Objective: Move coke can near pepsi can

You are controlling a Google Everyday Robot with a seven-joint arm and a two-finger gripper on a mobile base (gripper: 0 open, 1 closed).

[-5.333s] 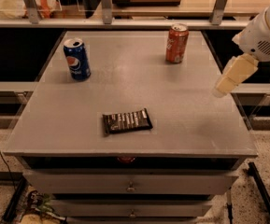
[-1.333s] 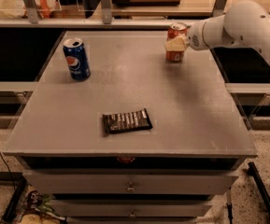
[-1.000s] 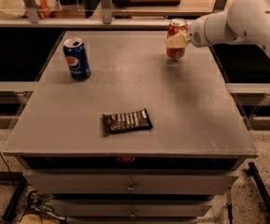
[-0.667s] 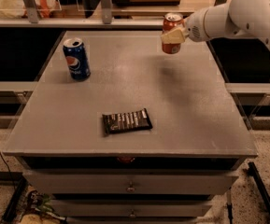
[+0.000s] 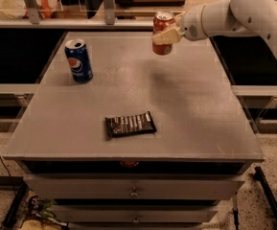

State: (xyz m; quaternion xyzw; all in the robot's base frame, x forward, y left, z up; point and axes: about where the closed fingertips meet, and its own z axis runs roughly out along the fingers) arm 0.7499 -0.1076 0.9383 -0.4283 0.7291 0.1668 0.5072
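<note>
The coke can, red-orange with a silver top, is upright and lifted clear of the grey table, over its far middle. My gripper comes in from the right on a white arm and is shut on the coke can, one cream finger across its front. The pepsi can, dark blue with the round logo, stands upright at the table's far left, well to the left of the held can.
A dark snack wrapper lies flat near the table's front middle. Drawers sit under the tabletop. Shelving with clear panels and bags stands behind the table's far edge.
My gripper reached the coke can at the far right, closed on it, lifted it off the table and carried it left. The pepsi can and wrapper have not moved.
</note>
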